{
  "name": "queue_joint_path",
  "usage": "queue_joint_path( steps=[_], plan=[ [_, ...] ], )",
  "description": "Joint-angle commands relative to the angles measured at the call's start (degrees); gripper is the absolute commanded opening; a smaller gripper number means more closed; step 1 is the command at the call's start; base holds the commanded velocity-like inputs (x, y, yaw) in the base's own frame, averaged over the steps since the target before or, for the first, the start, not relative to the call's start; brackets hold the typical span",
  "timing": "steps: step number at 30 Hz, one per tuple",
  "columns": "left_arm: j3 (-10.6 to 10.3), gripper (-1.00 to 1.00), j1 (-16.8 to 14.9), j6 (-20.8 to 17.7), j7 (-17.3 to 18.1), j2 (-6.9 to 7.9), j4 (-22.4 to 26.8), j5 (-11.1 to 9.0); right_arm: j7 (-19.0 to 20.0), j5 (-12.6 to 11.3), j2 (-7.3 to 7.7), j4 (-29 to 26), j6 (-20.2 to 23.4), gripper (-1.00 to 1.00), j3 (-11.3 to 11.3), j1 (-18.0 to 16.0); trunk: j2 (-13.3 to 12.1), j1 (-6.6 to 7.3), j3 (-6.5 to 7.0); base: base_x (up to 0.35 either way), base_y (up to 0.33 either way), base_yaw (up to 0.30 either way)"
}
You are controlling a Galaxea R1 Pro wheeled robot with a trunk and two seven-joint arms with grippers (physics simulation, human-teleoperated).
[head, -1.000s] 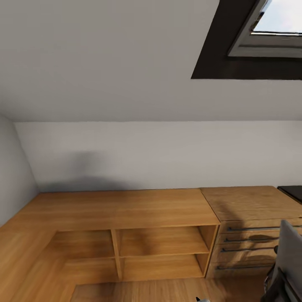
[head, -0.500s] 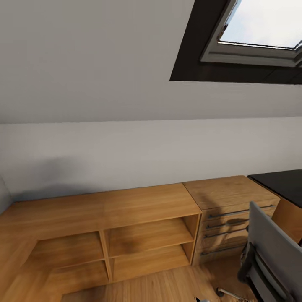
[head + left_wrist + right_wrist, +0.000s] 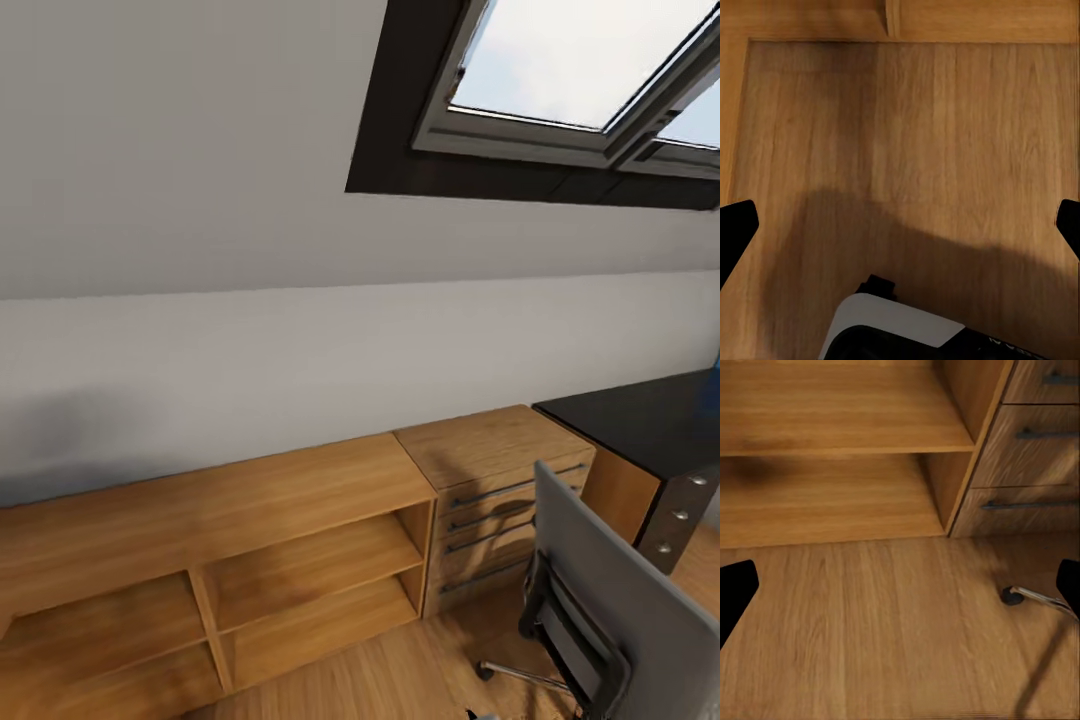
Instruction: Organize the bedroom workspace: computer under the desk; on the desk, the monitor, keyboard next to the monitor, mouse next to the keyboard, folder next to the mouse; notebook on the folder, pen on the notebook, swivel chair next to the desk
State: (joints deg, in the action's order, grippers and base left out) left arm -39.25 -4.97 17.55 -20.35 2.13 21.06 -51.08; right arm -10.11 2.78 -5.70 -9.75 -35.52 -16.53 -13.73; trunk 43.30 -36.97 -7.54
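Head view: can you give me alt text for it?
A grey-backed swivel chair stands before a light wooden drawer unit, between a low open wooden shelf and a glossy black desk. Above, a dark-framed skylight cuts the sloped ceiling.

One swivel chair (image 3: 610, 610) is counted, one black worktop (image 3: 650, 420), one wooden dresser (image 3: 495, 505) with four drawers, one open shelf unit (image 3: 210, 560) with four compartments, and one skylight (image 3: 560, 70).

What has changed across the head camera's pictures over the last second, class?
The camera has turned right, so the whole picture has slid left: the grey-backed swivel chair, the glossy black desk and the dark-framed skylight have come further into view. The light wooden shelf unit and wooden drawer chest themselves stayed put.
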Motion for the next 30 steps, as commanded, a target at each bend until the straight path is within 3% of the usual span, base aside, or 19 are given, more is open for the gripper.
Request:
queue_joint_path(
  steps=[1,30],
  plan=[
    [-0.49,1.00,-0.04,0.20,-0.40,0.07,0.12,-0.42,-0.52,0.29,-0.01,0.08,-0.08,1.00,-0.26,-0.07,0.08,-0.01,-0.09,0.000,0.000,-0.300],
    [-0.47,1.00,-0.04,0.20,-0.40,0.07,0.12,-0.42,-0.52,0.29,-0.01,0.08,-0.13,1.00,-0.26,-0.07,0.08,-0.01,-0.09,0.000,0.000,-0.300]
  ],
)
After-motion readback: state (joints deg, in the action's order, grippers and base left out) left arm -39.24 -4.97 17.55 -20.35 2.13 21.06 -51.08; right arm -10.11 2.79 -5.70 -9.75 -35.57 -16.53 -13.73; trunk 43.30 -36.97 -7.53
